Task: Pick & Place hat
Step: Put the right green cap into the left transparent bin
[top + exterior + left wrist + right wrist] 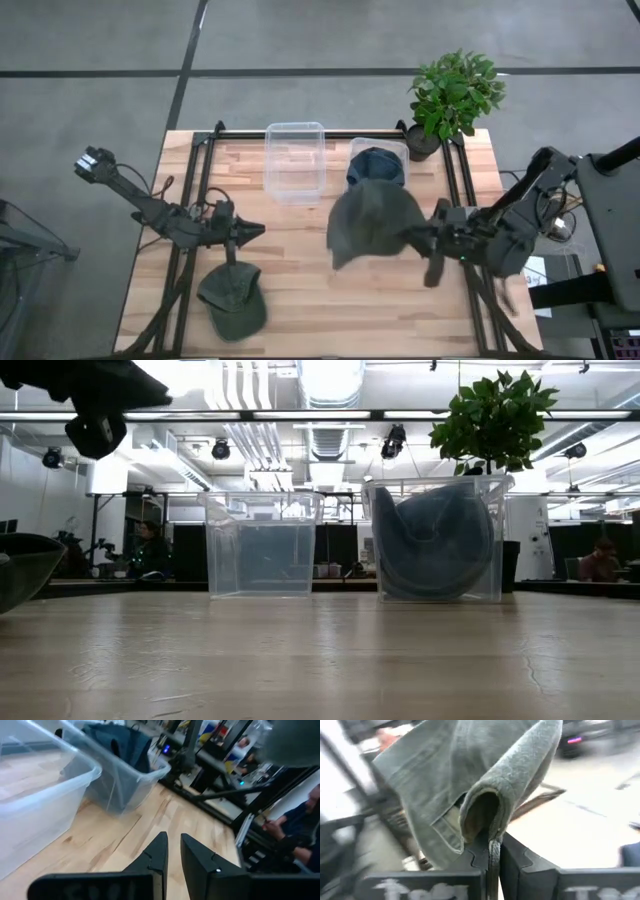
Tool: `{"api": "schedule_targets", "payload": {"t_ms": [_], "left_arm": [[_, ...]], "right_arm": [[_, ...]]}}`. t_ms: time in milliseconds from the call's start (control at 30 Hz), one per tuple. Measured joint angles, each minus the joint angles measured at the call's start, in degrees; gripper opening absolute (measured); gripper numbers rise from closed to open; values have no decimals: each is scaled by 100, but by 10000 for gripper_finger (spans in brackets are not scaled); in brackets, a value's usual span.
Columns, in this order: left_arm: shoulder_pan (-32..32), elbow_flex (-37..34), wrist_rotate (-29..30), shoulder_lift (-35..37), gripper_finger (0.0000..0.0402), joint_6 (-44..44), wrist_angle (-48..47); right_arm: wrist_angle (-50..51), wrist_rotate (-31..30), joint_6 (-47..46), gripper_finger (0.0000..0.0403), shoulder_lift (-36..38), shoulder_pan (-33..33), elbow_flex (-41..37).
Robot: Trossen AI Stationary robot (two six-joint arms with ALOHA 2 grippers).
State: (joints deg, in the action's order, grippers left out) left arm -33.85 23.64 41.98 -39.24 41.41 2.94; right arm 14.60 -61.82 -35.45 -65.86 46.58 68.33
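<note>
Right pincer (pixel 418 240) clamped on fold of grey-green cloth hat (pixel 372 222), hat hanging clear of wooden bench (pixel 300 290), near clear plastic bin holding dark blue hat (pixel 377 165). Left pincer (pixel 250 231) nearly closed, empty, above second green cap (pixel 232 298).

Judgement: carry high enough to clear bin rim, centre over opening, lower before release; drooping brim may snag wall.

The left gripper (pixel 172 851) is seen above the wooden table (pixel 165 815), its two dark fingers nearly closed, with only a narrow gap left between the tips. Two clear plastic bins are located ahead: an empty bin (pixel 35 795) nearer the camera and a second bin (pixel 122 767) containing a dark blue hat (pixel 117 745). A seated person (pixel 300 827) is visible beyond the table edge.
</note>
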Motion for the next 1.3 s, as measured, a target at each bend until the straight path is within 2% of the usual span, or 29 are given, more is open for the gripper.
{"api": "schedule_targets", "payload": {"t_ms": [67,167,333,467,633,833,1067,1167,1300], "left_arm": [[-1,0,3,-27,44,-154,306],[0,0,-17,-120,44,-555,923],[-2,0,-127,-430,44,-1394,2072],[0,0,-76,-686,44,-1614,2683],[5,0,-50,-894,44,-1550,3132],[5,0,-45,-1037,44,-1433,3403],[49,0,-35,-1168,45,-1262,3406],[138,0,-35,-1274,58,-1249,3455],[341,0,-32,-1458,99,-1260,3639]], "right_arm": [[215,-504,-289,13,-139,-40,-4],[235,-840,-431,13,-387,-192,-8],[28,-883,-467,13,-877,-660,-12],[-98,-867,-467,13,-1250,-1030,-12],[-407,-822,-459,13,-1616,-1413,-12],[-628,-249,-423,13,-1762,-1814,-12],[-689,-238,-267,13,-1708,-1981,0],[-710,-221,-52,13,-1703,-1980,73],[-725,-212,-14,13,-1714,-1986,119]]}}
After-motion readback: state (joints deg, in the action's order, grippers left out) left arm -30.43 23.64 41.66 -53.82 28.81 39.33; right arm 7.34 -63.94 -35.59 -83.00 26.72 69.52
